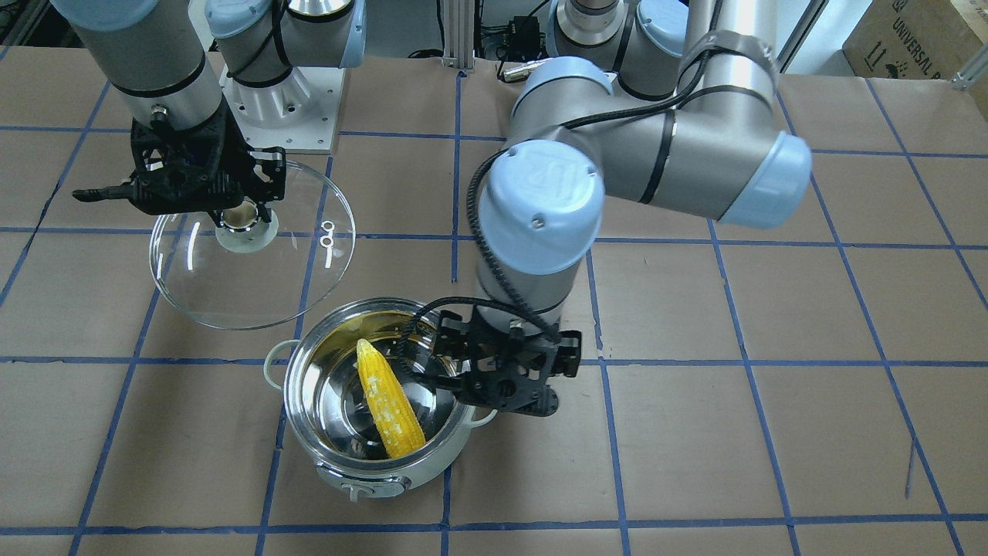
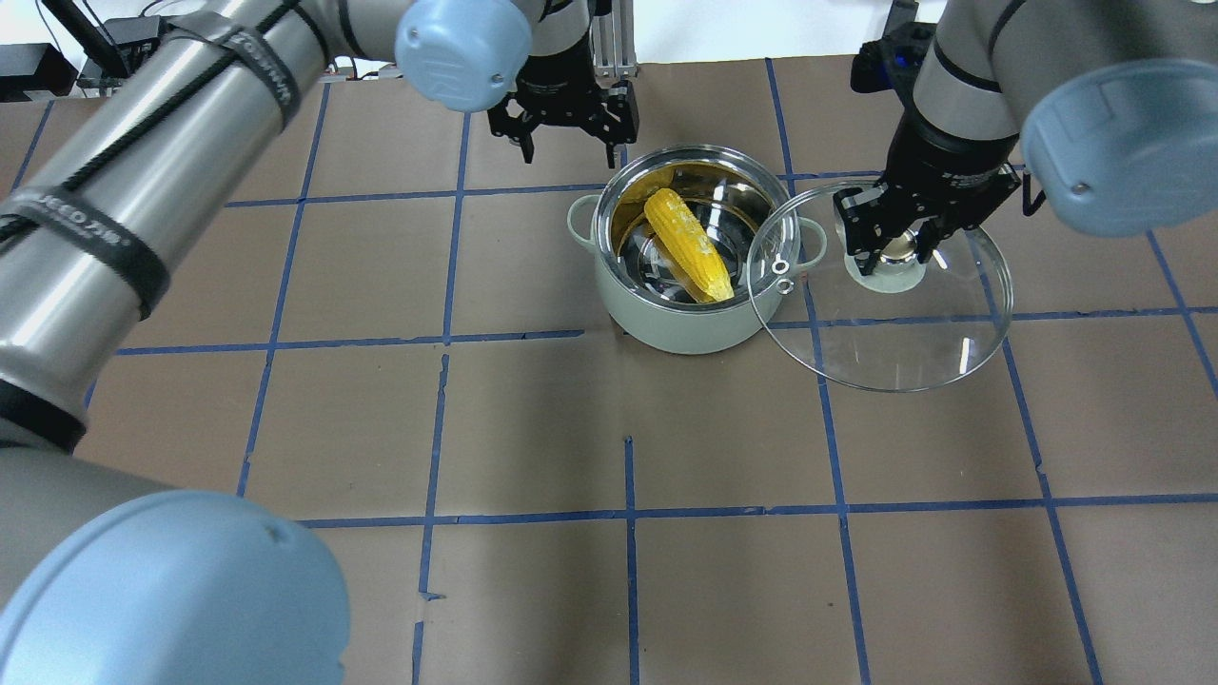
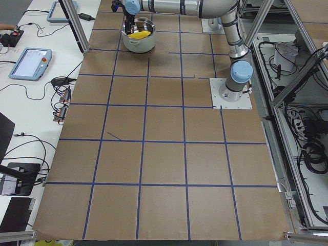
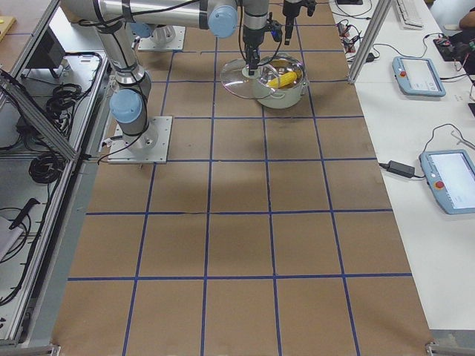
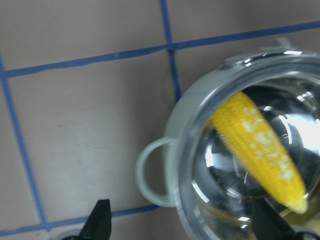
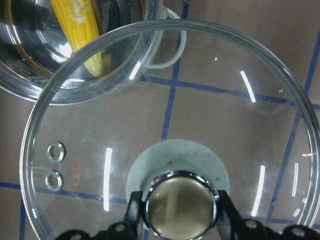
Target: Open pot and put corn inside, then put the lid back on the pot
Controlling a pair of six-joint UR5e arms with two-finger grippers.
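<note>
Round mint-white pot with shiny steel lining stands uncovered on the brown paper tabletop with blue tape grid. Yellow tapered corn cob lies slanted inside the pot. The left fingers are spread wide and empty, poised over the pot's side by a loop handle. The right fingers are clamped on the beige-topped knob of the round clear glass lid, held above the tabletop beside the pot, its edge overlapping the pot's rim in the overhead view
</note>
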